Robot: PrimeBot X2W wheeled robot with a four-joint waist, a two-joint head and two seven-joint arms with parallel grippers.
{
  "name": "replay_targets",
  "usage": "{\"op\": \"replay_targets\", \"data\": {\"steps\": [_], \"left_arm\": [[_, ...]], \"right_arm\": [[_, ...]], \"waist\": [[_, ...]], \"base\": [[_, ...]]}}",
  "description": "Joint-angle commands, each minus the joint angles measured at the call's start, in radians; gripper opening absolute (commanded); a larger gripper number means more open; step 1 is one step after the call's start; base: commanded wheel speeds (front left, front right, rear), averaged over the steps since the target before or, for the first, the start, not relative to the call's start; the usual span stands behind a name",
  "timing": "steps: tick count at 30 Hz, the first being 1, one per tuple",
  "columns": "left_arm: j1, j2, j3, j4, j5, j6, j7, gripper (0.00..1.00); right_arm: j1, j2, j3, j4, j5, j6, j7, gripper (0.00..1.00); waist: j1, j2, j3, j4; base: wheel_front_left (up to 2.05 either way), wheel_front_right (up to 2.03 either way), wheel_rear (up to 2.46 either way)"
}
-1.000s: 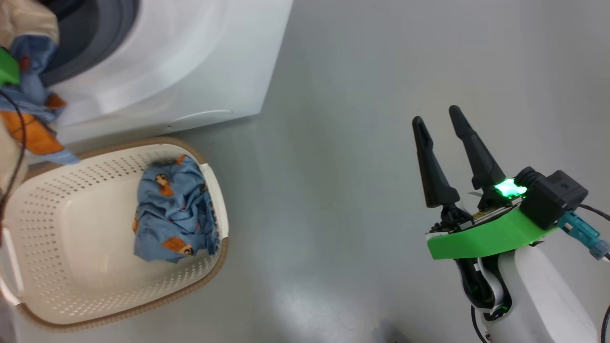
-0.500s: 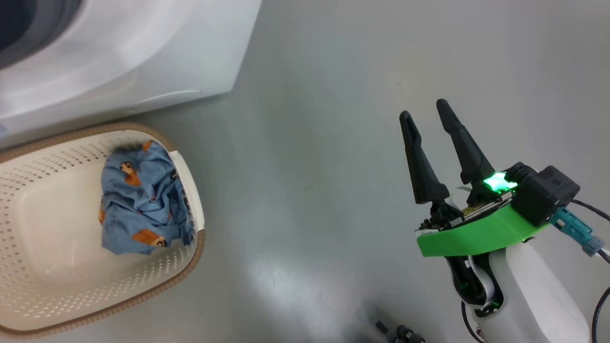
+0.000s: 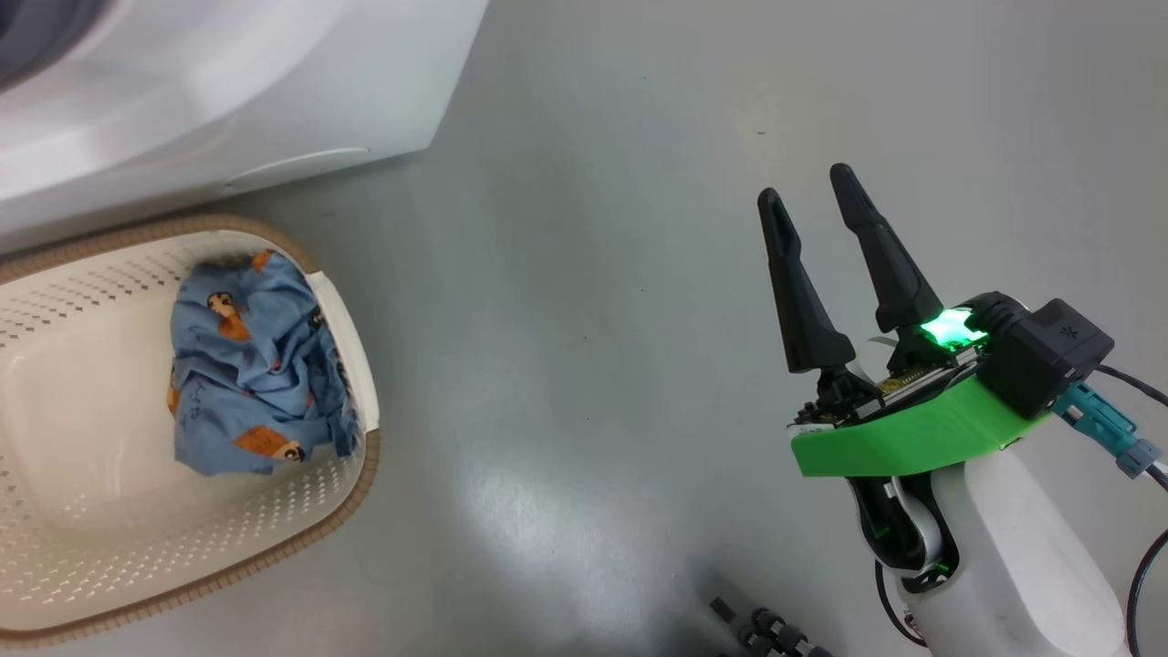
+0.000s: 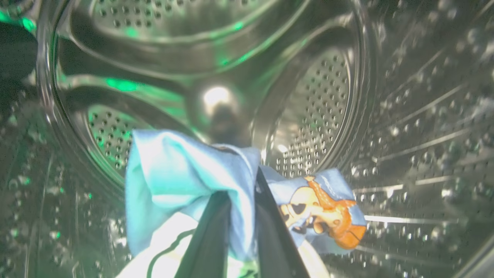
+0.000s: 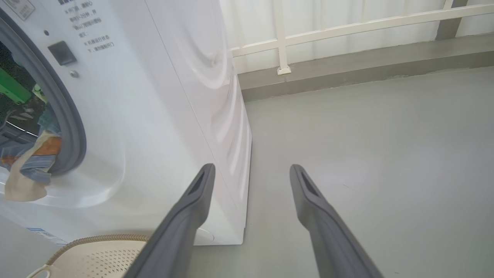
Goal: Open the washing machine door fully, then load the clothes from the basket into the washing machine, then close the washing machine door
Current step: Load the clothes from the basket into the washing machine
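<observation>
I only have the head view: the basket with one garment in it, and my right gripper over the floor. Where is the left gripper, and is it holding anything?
Observer: In the left wrist view the left gripper is inside the steel drum, shut on a blue bear-print garment.
Operator: Is all the cloth inside the machine?
Observer: No. In the right wrist view, cream and blue cloth hangs at the lower edge of the opening, beside the grey gasket. Its cream end lies over the white front.
Operator: What is behind the machine?
Observer: A white railing runs along the wall.
</observation>
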Motion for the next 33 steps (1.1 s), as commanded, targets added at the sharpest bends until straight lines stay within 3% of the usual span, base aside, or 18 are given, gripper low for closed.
{"op": "replay_targets", "data": {"steps": [1,4,6,7,8,14,22,29,33], "left_arm": [[0.026,0.042,0.009,0.002,0.013,-0.002,-0.005,0.0],[0.026,0.041,-0.002,0.097,0.021,-0.007,-0.005,0.03],[0.013,0.041,-0.009,0.167,0.023,-0.009,-0.004,0.35],[0.003,0.041,-0.022,0.207,0.029,-0.013,-0.004,0.47],[-0.011,0.044,-0.033,0.239,0.036,-0.016,-0.004,1.0],[-0.095,0.039,-0.068,0.408,0.037,-0.027,0.053,1.0],[-0.138,0.028,-0.083,0.498,0.023,-0.032,0.039,1.0],[-0.085,-0.004,-0.063,0.469,-0.018,-0.034,-0.003,1.0],[-0.009,-0.026,-0.036,0.312,-0.034,-0.02,-0.004,1.0]], "right_arm": [[0.002,0.002,0.021,-0.022,0.006,0.007,-0.008,1.0],[0.004,0.003,0.022,-0.019,0.007,0.007,-0.008,1.0],[0.006,0.004,0.022,-0.017,0.006,0.007,-0.008,1.0],[0.008,0.004,0.022,-0.016,0.006,0.007,-0.008,1.0],[0.008,0.004,0.021,-0.016,0.006,0.007,-0.008,1.0],[0.004,0.003,0.018,-0.015,0.005,0.007,-0.008,1.0],[-0.006,-0.005,0.008,-0.017,0.004,0.007,-0.008,1.0],[0.008,-0.016,0.007,-0.013,0.0,0.007,-0.008,1.0],[0.009,-0.025,0.006,-0.013,-0.002,0.007,-0.008,1.0]], "waist": [[0.0,-0.0001,0.0,0.001],[0.0,-0.0001,-0.005,0.004],[0.0,-0.0001,-0.009,0.007],[0.0,-0.0001,-0.011,0.009],[0.0,-0.0001,-0.012,0.011],[0.0,-0.0001,-0.017,0.023],[0.0,-0.0001,-0.024,0.036],[0.0,-0.0001,-0.056,0.053],[0.0,-0.0001,-0.071,0.066]], "base": [[0.0,0.0,0.0],[0.0,0.0,0.0],[0.0,0.0,0.0],[0.0,0.0,0.0],[0.0,0.0,0.0],[0.0,0.0,0.0],[0.0,0.0,0.0],[0.0,0.0,0.0],[0.0,0.0,0.0]]}}
